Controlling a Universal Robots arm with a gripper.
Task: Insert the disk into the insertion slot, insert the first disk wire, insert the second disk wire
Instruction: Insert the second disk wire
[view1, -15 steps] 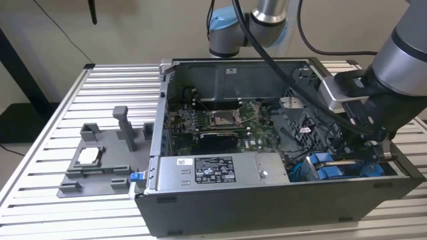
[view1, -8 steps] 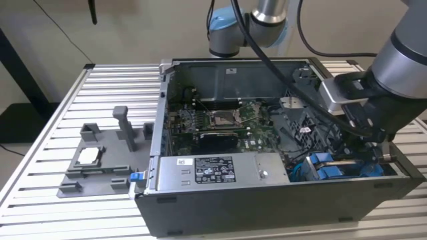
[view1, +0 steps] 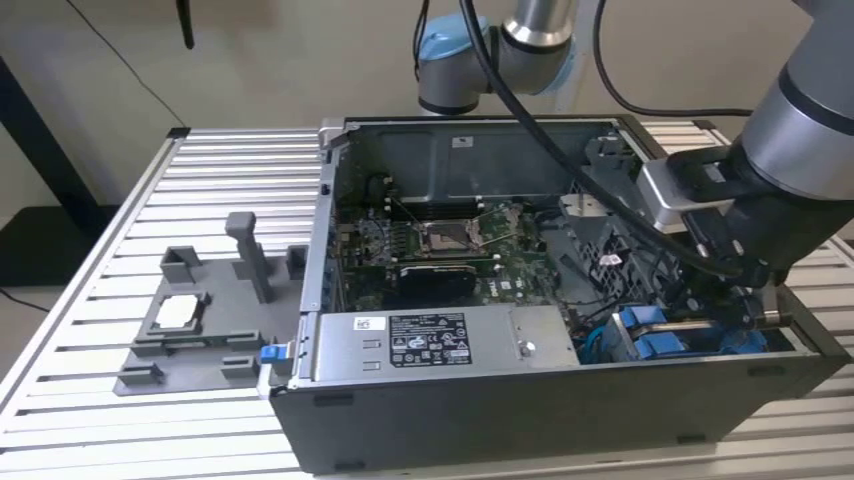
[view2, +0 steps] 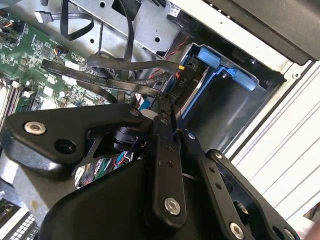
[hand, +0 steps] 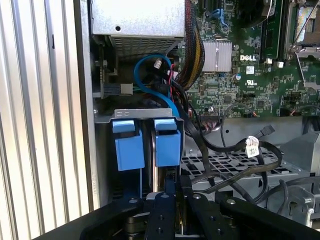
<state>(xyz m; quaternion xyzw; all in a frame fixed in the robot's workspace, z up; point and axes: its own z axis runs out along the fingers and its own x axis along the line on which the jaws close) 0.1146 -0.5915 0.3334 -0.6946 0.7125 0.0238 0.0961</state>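
The disk sits in the insertion slot (hand: 145, 114) at the case corner on the exterior view's right; its blue carrier bracket (view2: 220, 67) and blue tabs (hand: 167, 145) stick out of the cage mouth (view1: 654, 338). My gripper (view1: 738, 310) reaches down into the case right beside the blue tabs. Its black fingers come together at the tips in both wrist views (view2: 169, 109) (hand: 172, 182). A flat black disk wire (view2: 125, 84) runs up to the fingertips and seems pinched there. A black connector with red and black leads (view2: 182, 75) lies against the disk's end.
The open computer case (view1: 561, 420) stands on a slatted metal table (view1: 214, 180). A grey metal box with a white sticker (view1: 427, 340) fills the front. The motherboard (hand: 240, 75) and loose cables (hand: 235, 150) lie close by. A grey fixture (view1: 200, 320) rests on the exterior view's left.
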